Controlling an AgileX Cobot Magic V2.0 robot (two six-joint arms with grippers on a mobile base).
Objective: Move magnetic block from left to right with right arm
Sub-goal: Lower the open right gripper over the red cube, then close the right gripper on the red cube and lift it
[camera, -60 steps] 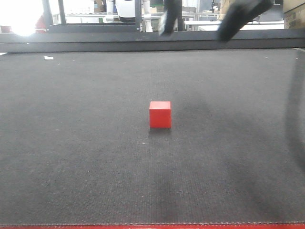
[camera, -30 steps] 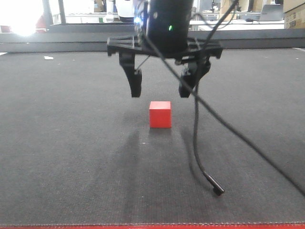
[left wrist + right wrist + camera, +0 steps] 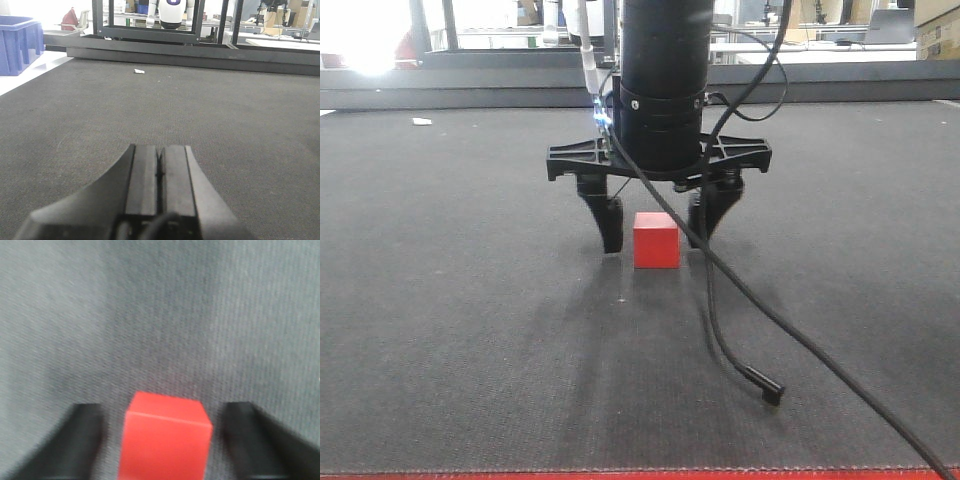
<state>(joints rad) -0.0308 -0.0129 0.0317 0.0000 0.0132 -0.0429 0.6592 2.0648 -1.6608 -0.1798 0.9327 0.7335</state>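
Lowered, right tool (image 3: 655, 242) now straddles magnetic block (image 3: 656, 240), jaws spread.

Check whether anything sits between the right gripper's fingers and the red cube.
Nothing visible does. The open right gripper straddles the cube, one finger on each side, with only bare mat in both gaps. A loose cable hangs in front of the gripper and trails nearer the camera, not between fingers and cube.

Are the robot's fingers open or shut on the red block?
Open. The right gripper has its fingers on either side of the magnetic block, with the mat showing in both gaps.
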